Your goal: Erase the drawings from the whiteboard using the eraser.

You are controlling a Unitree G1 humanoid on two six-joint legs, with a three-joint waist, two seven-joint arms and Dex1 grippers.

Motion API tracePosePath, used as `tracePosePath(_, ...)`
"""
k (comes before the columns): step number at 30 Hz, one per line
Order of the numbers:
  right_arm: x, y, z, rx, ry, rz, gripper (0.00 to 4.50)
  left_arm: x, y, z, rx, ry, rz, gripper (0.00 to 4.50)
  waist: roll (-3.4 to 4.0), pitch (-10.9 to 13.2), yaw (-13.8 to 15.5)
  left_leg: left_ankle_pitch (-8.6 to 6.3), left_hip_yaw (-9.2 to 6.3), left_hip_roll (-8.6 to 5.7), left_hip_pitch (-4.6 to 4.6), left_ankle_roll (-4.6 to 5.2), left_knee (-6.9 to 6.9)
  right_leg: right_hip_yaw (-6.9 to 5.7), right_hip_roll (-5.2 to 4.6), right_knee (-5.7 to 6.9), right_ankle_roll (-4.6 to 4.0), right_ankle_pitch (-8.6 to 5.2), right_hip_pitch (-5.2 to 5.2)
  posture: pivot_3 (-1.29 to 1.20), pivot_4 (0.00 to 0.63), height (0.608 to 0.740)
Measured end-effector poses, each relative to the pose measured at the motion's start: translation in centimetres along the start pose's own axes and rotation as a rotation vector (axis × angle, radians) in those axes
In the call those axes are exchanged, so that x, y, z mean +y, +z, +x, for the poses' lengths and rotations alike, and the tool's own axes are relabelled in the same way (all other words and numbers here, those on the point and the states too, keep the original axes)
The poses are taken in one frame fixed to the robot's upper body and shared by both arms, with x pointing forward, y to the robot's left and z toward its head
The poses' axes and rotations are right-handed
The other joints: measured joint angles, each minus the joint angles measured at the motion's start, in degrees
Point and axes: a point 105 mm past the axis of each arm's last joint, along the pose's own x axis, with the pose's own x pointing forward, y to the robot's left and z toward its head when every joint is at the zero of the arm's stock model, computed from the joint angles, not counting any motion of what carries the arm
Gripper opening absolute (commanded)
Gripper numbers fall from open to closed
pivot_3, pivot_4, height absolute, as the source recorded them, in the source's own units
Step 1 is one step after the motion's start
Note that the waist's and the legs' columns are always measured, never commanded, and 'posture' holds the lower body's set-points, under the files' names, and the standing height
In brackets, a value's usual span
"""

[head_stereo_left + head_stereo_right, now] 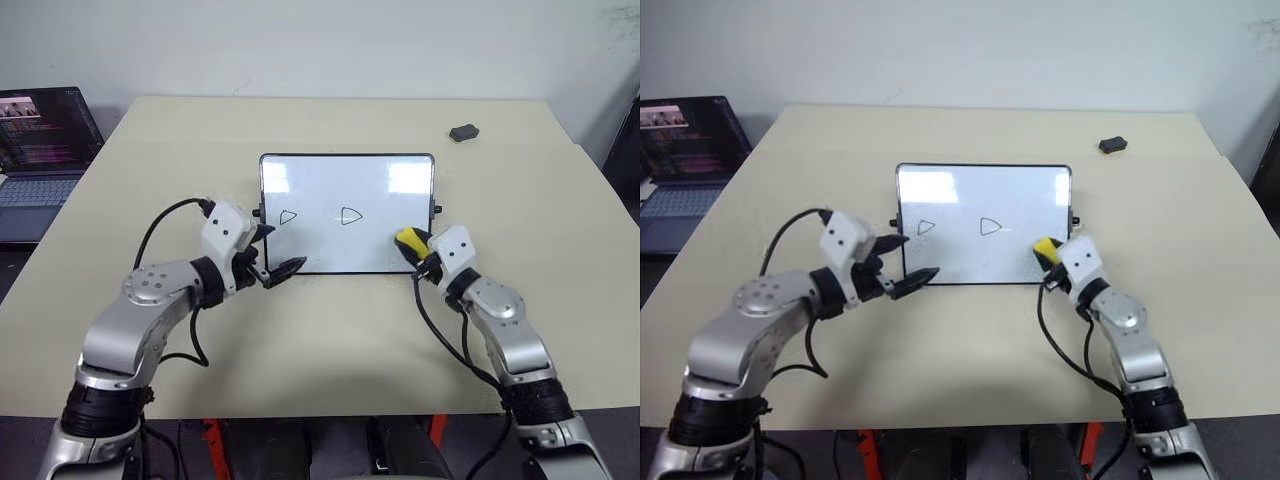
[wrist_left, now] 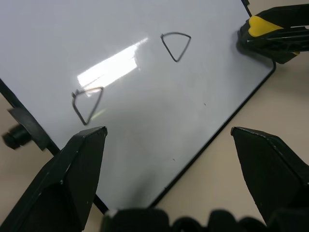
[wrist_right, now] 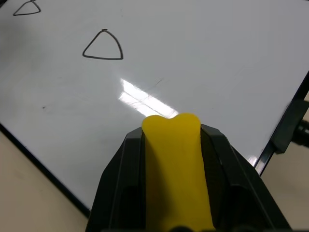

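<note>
Item: whiteboard, white glossy w/ thin black frame, rounded corners, small black side knobs; stands propped up at centre of beige table, long edge facing robot. Drawings: two black outlined triangle marks visible, one near board's centre, the other toward board's left side, both pointing sideways; right part of board blank, w/ bright light reflections along far edge. Eraser: yellow block on black base, clamped between fingers of R gripper, jaws closed tight on it; sits at board's near-right corner, over/at frame edge; contact w/ board surface can't be told. In R wrist view yellow block pokes out between the two black fingers, board below it, both triangles off toward far side. L gripper: jaws spread wide, nothing held; hovers at board's near-left corner, one finger over left frame edge, other just beyond near edge above table. L wrist view: both black fingertips apart, board between them, both triangles in sight, eraser at far corner. Misc: small dark grey lump on table's far-right area, well apart from board. Laptop, open w/ lit screen, off table's left side on a lower surface. Black cables run along both arms.
</note>
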Motion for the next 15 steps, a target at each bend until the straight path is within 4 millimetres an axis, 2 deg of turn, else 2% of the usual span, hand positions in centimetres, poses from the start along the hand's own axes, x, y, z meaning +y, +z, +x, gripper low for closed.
tracePosePath(6, 1.6, 1.9, 0.8, -0.067, 0.043, 0.014, 1.17, -0.2, 0.1, -0.6, 0.012, -0.011, -0.001, 4.5, 0.0, 0.0, 0.17, 0.01, -0.02, -0.03, 0.0, -0.01, 0.06, -0.02, 0.0, 0.02, 0.0, 0.0, 0.01, 0.0, 0.15, 0.74)
tracePosePath(9, 1.5, 2.7, 1.4, -0.09, 0.043, 0.002, 1.17, 0.3, 0.1, -1.0, 0.022, 0.008, 0.005, 4.5, 0.0, 0.0, 0.28, 0.01, -0.01, -0.04, -0.02, -0.01, 0.08, -0.02, 0.0, 0.01, -0.01, 0.01, 0.01, 0.0, 0.15, 0.74)
tracePosePath(15, 0.2, 4.5, 4.7, -0.14, 0.024, -0.074, 1.16, 0.5, -0.1, -1.3, 0.028, 0.016, 0.0, 4.5, 0.0, 0.0, 0.28, 0.01, -0.01, -0.04, -0.01, -0.01, 0.11, -0.04, 0.0, 0.03, -0.02, 0.01, 0.01, 0.0, 0.15, 0.74)
